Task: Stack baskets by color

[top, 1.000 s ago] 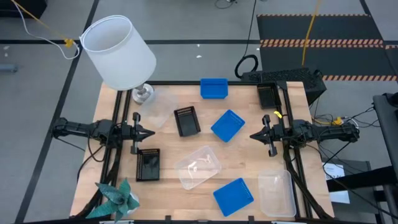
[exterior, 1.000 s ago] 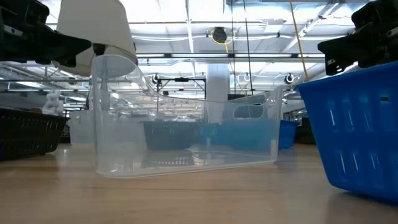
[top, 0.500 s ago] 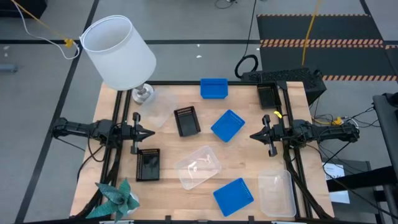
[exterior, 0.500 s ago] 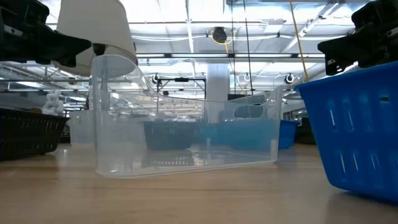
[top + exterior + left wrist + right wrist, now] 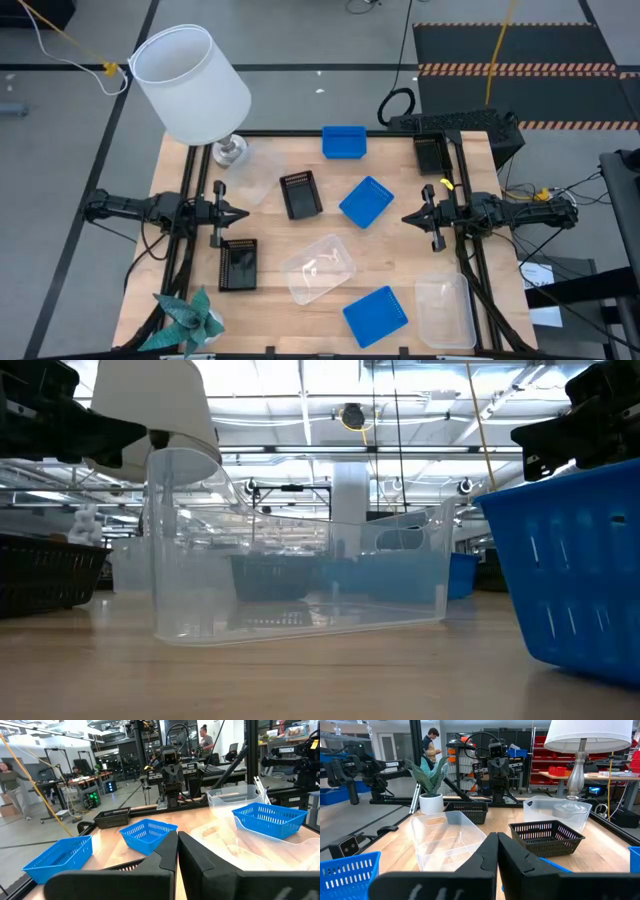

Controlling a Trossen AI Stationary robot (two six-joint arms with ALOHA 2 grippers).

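Note:
Three blue baskets lie apart on the wooden table: one at the back [image 5: 344, 142], one in the middle [image 5: 366, 201] and one at the front [image 5: 375, 315]. Black slotted baskets sit at centre [image 5: 301, 193], front left [image 5: 238, 264] and back right [image 5: 431, 154]. Clear baskets rest at centre front [image 5: 319, 267], front right [image 5: 445, 310] and beside the lamp base [image 5: 250, 178]. My left gripper [image 5: 243, 213] hovers shut at the left side, pointing inward and holding nothing. My right gripper [image 5: 406, 218] faces it from the right side, also shut and empty.
A white lampshade [image 5: 190, 85] leans over the back left corner on a silver base [image 5: 229, 150]. A teal potted plant [image 5: 187, 318] stands at the front left corner. People and workbenches show in the room beyond the table.

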